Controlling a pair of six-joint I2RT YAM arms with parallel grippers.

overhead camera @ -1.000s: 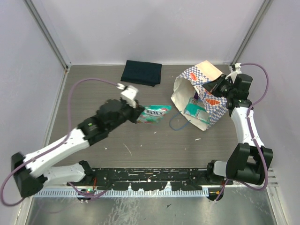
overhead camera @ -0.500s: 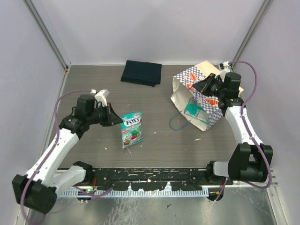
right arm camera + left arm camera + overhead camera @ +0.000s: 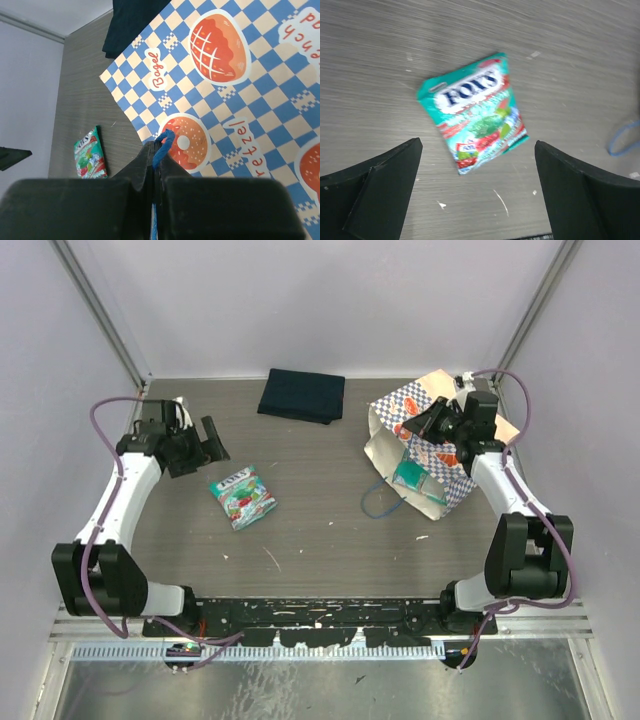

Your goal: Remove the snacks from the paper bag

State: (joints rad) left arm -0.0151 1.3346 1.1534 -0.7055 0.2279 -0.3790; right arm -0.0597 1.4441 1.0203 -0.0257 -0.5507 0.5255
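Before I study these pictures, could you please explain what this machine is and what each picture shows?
These are two robot arms bolted at the near edge of a table, each ending in a two-finger gripper. One picture looks down from above; the other two come from wrist cameras. On the table lie a teal snack pouch, a dark folded cloth and a checkered paper bag tipped sideways, another pouch inside. The left gripper is open, holding nothing. The right gripper is shut on the bag's blue cord handle.
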